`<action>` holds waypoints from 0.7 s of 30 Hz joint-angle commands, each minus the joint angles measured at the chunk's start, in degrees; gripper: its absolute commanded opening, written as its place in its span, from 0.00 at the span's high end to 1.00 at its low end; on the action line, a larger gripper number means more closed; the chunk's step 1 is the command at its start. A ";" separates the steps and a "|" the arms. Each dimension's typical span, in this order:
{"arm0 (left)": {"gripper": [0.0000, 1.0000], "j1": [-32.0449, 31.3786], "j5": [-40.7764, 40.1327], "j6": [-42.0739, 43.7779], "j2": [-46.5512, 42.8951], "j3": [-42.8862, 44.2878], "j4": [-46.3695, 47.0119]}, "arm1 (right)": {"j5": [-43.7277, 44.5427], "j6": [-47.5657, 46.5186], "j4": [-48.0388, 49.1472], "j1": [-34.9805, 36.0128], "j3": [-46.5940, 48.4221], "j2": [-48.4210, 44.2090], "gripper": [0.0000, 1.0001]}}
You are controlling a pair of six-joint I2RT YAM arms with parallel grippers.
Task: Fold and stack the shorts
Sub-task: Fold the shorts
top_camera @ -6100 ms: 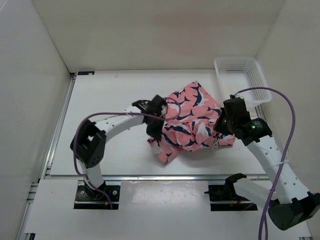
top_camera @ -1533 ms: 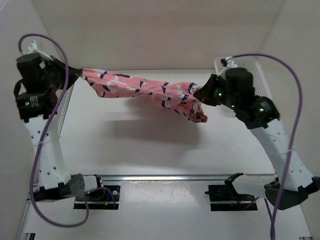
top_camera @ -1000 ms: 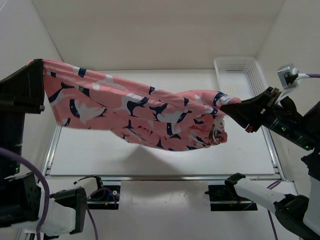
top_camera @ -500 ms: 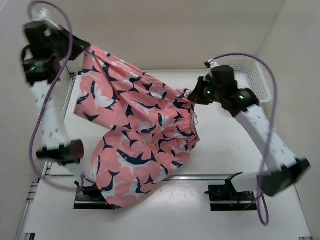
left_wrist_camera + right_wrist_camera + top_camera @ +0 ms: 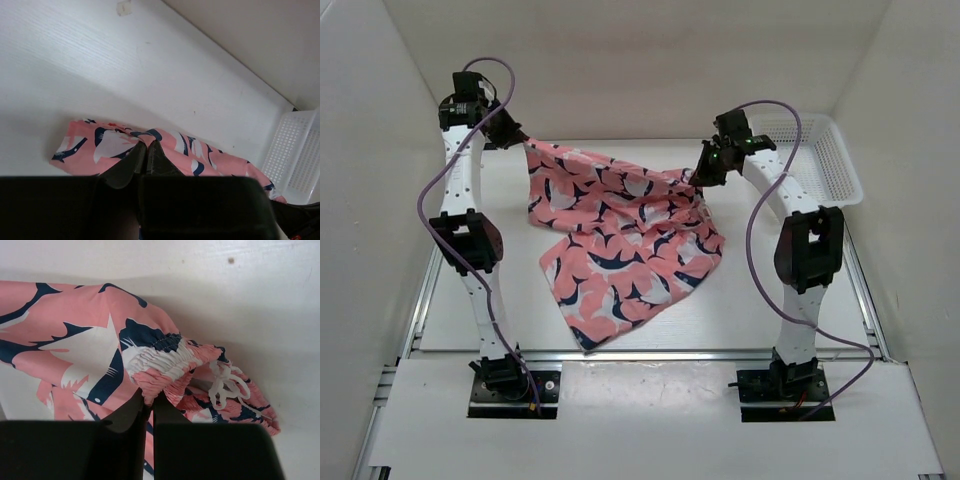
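The coral-pink shorts (image 5: 615, 235) with navy-and-white shapes hang spread between my two grippers at the far part of the table, the lower part lying on the table toward the near left. My left gripper (image 5: 520, 140) is shut on the top left corner; in the left wrist view its jaws (image 5: 146, 146) pinch the fabric (image 5: 112, 142). My right gripper (image 5: 697, 178) is shut on the elastic waistband; in the right wrist view it (image 5: 151, 400) pinches the gathered band (image 5: 160, 360), with the white drawstring (image 5: 227, 382) beside it.
A white mesh basket (image 5: 815, 155) stands at the far right of the table, close behind the right arm; it also shows in the left wrist view (image 5: 297, 155). White walls close in the left, back and right sides.
Both arms have swung from high near the camera to the far part of the table. The shorts came down with them and now partly rest spread on the table.
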 commanded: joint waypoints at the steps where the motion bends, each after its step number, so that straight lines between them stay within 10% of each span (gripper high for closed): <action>1: 0.90 2.14 -4.51 1.86 -6.88 2.58 3.77 | -0.28 -0.78 -3.95 -2.31 4.94 -0.45 1.00; 9: 0.90 -2.78 -1.97 2.48 -28.93 -22.37 4.29 | -1.95 -2.63 -3.25 -3.46 -5.22 -10.46 1.00; 21: 0.90 -27.74 -7.40 -9.20 -63.14 -76.96 6.32 | 1.38 -4.47 -1.50 -4.51 -34.05 -29.79 1.00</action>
